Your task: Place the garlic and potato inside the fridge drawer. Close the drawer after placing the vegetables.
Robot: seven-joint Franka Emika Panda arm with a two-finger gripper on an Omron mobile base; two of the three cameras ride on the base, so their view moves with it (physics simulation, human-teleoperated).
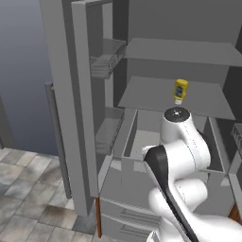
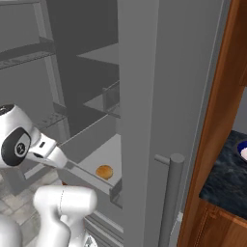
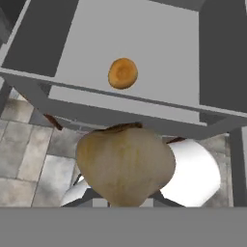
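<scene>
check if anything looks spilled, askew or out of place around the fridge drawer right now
Nothing stands out. The potato lies alone on the floor of the open fridge drawer, and the garlic sits in the gripper just outside the drawer's front wall. The yellow bottle rests on its shelf.

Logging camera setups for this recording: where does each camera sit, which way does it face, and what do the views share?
Left base view: behind the arm, on its left, looking forward and down into the open fridge at the yellow bottle and the drawer; the arm rises lower right.
Right base view: behind on the right, looking past the fridge door at the potato; the arm is lower left.
Hand view: on the hand, looking down past the close-up garlic.
Shared: the open drawer; the right base and hand views both show the potato inside.
</scene>
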